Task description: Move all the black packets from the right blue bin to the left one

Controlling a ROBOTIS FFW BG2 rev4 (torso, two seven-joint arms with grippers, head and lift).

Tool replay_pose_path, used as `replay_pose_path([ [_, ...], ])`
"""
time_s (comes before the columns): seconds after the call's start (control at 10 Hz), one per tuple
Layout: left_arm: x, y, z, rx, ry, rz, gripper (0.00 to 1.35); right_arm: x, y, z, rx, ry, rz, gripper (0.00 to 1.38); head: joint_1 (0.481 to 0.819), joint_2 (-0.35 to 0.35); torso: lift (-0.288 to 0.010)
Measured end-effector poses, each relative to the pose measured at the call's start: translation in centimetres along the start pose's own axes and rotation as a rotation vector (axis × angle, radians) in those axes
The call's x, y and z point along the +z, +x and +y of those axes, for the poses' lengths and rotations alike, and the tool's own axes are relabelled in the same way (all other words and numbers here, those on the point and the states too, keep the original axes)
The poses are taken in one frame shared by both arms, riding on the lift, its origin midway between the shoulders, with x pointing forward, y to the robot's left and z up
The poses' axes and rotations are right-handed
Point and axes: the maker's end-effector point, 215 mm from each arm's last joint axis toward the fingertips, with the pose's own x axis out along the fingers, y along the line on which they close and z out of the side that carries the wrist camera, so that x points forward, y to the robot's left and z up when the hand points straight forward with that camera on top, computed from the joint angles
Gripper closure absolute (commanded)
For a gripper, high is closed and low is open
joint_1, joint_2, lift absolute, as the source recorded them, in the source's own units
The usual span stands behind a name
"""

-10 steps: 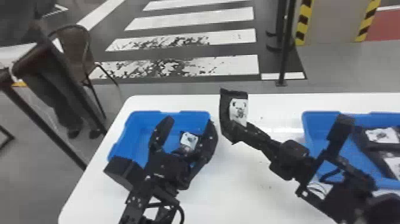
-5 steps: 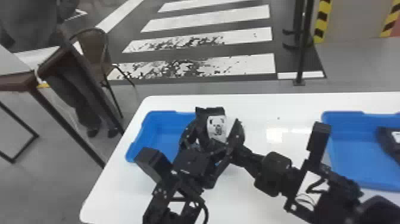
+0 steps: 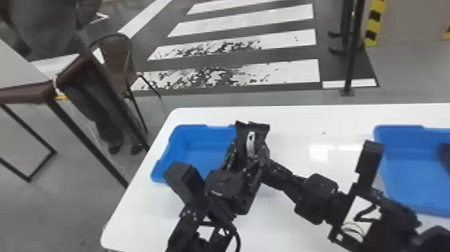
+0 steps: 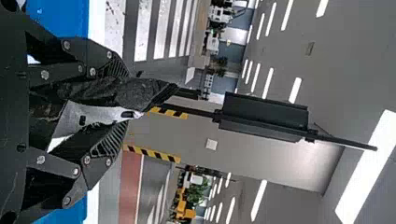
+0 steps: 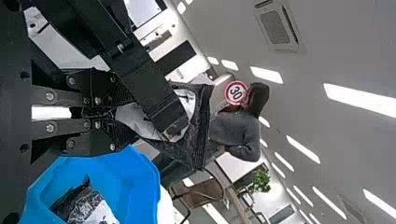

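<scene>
Chair (image 3: 115, 62) and dark post (image 3: 351, 57) stood beyond the white table (image 3: 348, 117). Both arms came together beside left blue bin (image 3: 201, 157), hiding part of its side. The held packet (image 3: 250, 142) was black and creased, with whitish label and ribbed end; it stood raised by this bin. Left gripper (image 3: 246, 152) was partly open, its fingers on both sides of the packet; I cannot tell if they pressed it. Right gripper (image 3: 264, 161) was closed on the packet's end. Another packet (image 5: 81, 203) lay inside the left bin, and something dark (image 3: 446, 154) in right bin (image 3: 411, 171).
</scene>
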Motion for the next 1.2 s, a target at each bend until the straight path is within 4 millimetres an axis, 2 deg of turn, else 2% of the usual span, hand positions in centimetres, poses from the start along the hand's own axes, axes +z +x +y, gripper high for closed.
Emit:
replay_pose_path([
  [0.2, 1.9, -0.3, 0.9, 0.048, 0.022, -0.058, 1.21, 0.5, -0.3, -0.3, -0.01, -0.001, -0.028, 0.1, 0.695, 0.328, -0.14],
  [0.3, 3.0, -0.3, 1.8, 0.07, 0.039, -0.088, 1.21, 0.7, -0.8, -0.9, -0.028, 0.003, -0.044, 0.02, 0.695, 0.333, -0.14],
  [0.4, 3.2, 0.2, 3.7, 0.107, 0.081, -0.106, 1.21, 1.3, -1.8, -2.1, -0.061, 0.004, -0.066, 0.12, 0.695, 0.331, -0.14],
  [0.6, 1.9, 2.4, 9.5, 0.203, 0.248, -0.119, 1.21, 3.4, -4.2, -4.5, -0.132, -0.017, -0.117, 0.14, 0.695, 0.321, -0.14],
  [0.7, 0.8, 3.8, 12.5, 0.245, 0.359, -0.114, 0.97, 4.0, -5.1, -5.4, -0.157, -0.023, -0.131, 0.14, 0.695, 0.32, -0.14],
  [0.8, -1.2, 5.0, 15.2, 0.281, 0.455, -0.065, 0.32, 4.6, -5.8, -6.1, -0.177, -0.034, -0.142, 0.14, 0.695, 0.321, -0.14],
  [0.9, -4.3, 5.6, 17.8, 0.311, 0.512, 0.037, 0.0, 5.3, -6.5, -6.8, -0.198, -0.048, -0.153, 0.14, 0.695, 0.321, -0.14],
  [1.0, -6.9, 5.4, 19.3, 0.312, 0.519, 0.128, 0.08, 6.1, -7.3, -7.6, -0.221, -0.068, -0.162, 0.14, 0.695, 0.317, -0.14],
  [1.1, -8.0, 4.8, 19.6, 0.282, 0.497, 0.157, 0.24, 7.1, -8.4, -8.7, -0.258, -0.104, -0.157, 0.14, 0.695, 0.311, -0.14],
  [1.2, -7.6, 4.2, 18.8, 0.243, 0.449, 0.125, 0.33, 8.2, -10.1, -10.1, -0.329, -0.156, -0.135, 0.14, 0.695, 0.286, -0.14],
])
